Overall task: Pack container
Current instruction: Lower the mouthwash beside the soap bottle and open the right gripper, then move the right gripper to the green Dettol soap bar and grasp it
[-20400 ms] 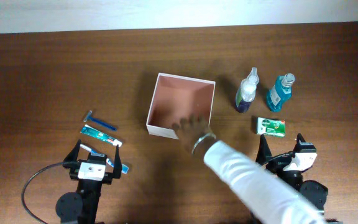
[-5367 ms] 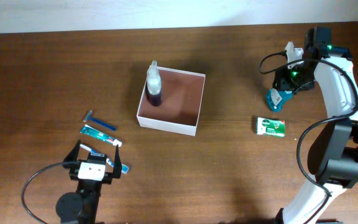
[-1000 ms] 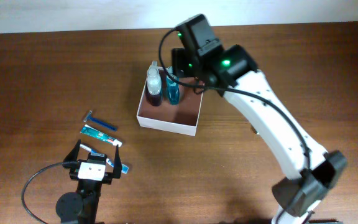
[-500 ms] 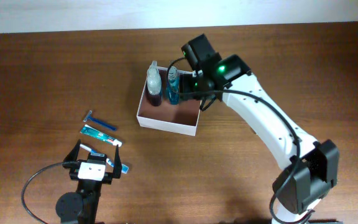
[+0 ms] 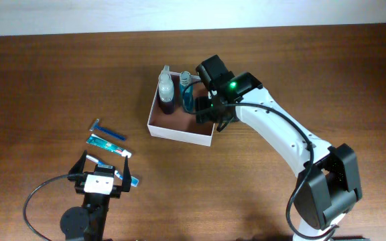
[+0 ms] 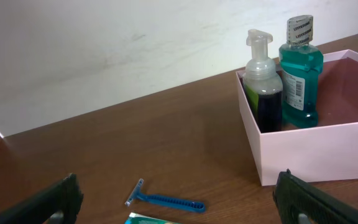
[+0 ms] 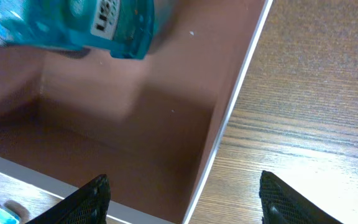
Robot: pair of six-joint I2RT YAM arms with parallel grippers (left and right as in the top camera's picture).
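Observation:
The container (image 5: 179,132), a white-walled box with a pinkish-tan inside, sits mid-table. A purple foam bottle (image 5: 166,92) and a teal mouthwash bottle (image 5: 187,94) stand upright side by side at its far left. My right gripper (image 5: 210,117) is open and empty above the box's right part, apart from the bottles. The right wrist view shows the mouthwash bottle (image 7: 92,25), the box's inside (image 7: 135,112) and the open gripper (image 7: 188,202). My left gripper (image 5: 102,175) rests open at the front left. The left wrist view shows the open gripper (image 6: 179,208), the box (image 6: 316,155) and both bottles (image 6: 263,93).
A blue razor (image 5: 106,130) and a toothpaste tube (image 5: 108,144) lie left of the box, in front of my left gripper. The razor also shows in the left wrist view (image 6: 163,200). A toothbrush (image 5: 124,177) lies beside the left gripper. My right arm (image 5: 280,140) spans the table's right half.
My right gripper has let go of the mouthwash bottle, which stands in the box beside the foam bottle. The gripper has drawn back toward the box's right front.

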